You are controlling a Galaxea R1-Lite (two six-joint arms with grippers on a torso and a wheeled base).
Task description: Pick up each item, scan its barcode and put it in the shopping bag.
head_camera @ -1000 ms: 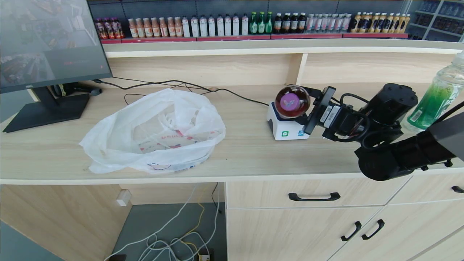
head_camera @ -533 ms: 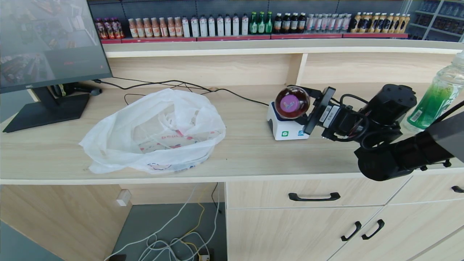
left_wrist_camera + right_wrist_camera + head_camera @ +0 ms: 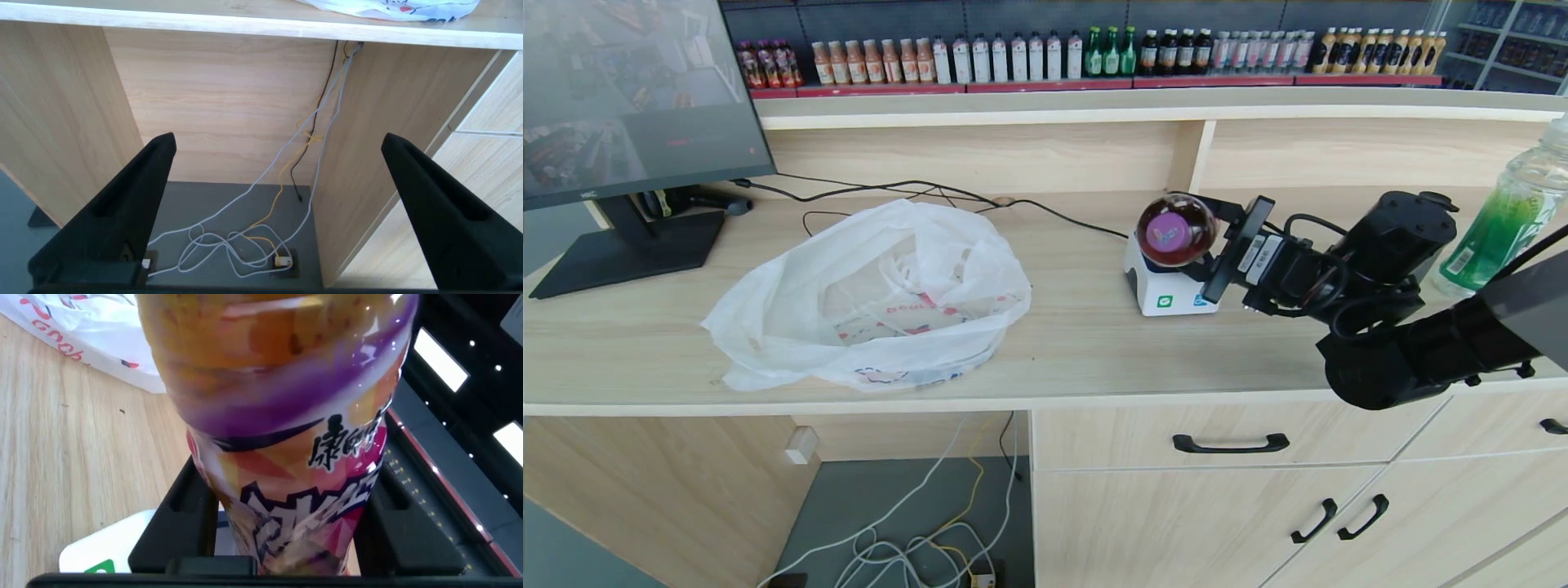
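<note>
Holding the bottle on its side, the right gripper has its jaws pinching the round body from both sides, just above the white scanner. The scanner stands on the right half of the counter top, nearer the back edge. I cannot tell whether the bottle touches the scanner.

Several things could go wrong from here. The body is smooth and round and looks full, so I judge it can turn or slide in the jaws, most of all during a quick swing toward the bag. If the barcode does not face the scanner window, the scan will probably fail, and turning the bottle so low could knock the small scanner. The shopping bag, lying on the left half of the counter top toward the front edge, is thin and limp. Its mouth may fold shut or catch the bottle, and a drop from high up could roll the bottle toward the front edge.

The bottle is clear plastic with a dark reddish-brown drink. In the right wrist view the bottle shows a purple and pink wrap label with an orange part above.

The left gripper hangs in front of the counter top, its jaws spread wide with nothing between them.
</note>
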